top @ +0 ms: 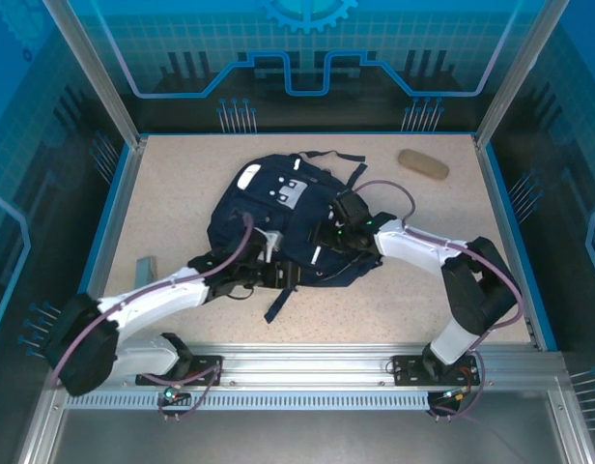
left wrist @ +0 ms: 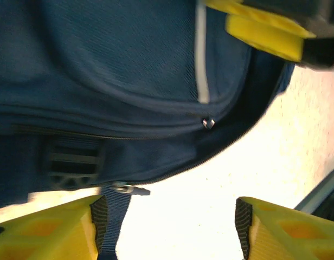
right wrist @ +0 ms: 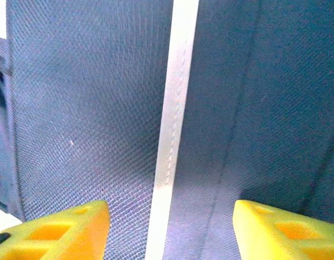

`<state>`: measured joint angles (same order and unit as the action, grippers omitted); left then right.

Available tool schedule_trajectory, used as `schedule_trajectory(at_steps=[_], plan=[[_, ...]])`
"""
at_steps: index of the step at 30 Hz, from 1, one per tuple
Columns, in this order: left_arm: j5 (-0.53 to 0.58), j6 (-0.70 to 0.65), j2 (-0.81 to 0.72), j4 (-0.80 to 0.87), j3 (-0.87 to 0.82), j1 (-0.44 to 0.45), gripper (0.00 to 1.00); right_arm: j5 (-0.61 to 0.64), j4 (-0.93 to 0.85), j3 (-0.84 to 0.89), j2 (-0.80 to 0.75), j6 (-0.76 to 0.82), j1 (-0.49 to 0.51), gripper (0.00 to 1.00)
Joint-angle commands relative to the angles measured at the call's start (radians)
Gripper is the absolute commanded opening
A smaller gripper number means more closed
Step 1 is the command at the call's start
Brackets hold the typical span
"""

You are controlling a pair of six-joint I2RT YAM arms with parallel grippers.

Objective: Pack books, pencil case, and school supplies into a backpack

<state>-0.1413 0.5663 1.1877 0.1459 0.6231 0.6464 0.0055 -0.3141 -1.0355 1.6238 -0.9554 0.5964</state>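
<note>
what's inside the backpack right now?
Its contents can't be seen: the backpack lies on the table with navy fabric covering its interior. The pencil case lies apart at the far right of the table, so it is not inside.

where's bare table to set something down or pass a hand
Bare table: the far-left corner between the blue rim and the large navy-blue fabric backpack; the patch between the small tan-brown soft pouch and the white right arm; the near middle strip along the metal rail. Crowded: the backpack's near half, under the left pincer and right pincer.
</note>
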Motion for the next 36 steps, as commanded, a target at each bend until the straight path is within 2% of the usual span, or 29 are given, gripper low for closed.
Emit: schedule_trajectory(at_steps=[1,5,10,15,18,23,29,36], plan=[[-0.01,0.117,-0.083,-0.011,-0.074,-0.084,0.71,0.075,-0.078,-0.002,-0.071,0.134,-0.022,0.64],[0.069,0.24,-0.14,0.012,-0.116,-0.133,0.74,0.108,-0.137,-0.009,-0.139,0.214,0.025,0.65],[0.138,0.388,-0.145,-0.019,-0.147,-0.141,0.74,0.195,-0.203,-0.009,-0.173,0.263,0.197,0.64],[0.159,0.484,-0.107,-0.092,-0.171,-0.144,0.68,0.242,-0.205,0.007,-0.167,0.29,0.377,0.58],[0.174,0.501,-0.076,-0.119,-0.168,-0.147,0.62,0.234,-0.187,0.011,-0.131,0.313,0.441,0.53],[0.198,0.507,-0.028,-0.135,-0.151,-0.15,0.56,0.177,-0.141,-0.005,-0.016,0.34,0.476,0.42],[0.227,0.51,0.004,-0.106,-0.139,-0.155,0.51,0.147,-0.106,-0.055,0.121,0.346,0.475,0.41],[0.229,0.504,0.016,-0.102,-0.143,-0.158,0.5,0.223,-0.126,-0.111,0.194,0.326,0.455,0.41]])
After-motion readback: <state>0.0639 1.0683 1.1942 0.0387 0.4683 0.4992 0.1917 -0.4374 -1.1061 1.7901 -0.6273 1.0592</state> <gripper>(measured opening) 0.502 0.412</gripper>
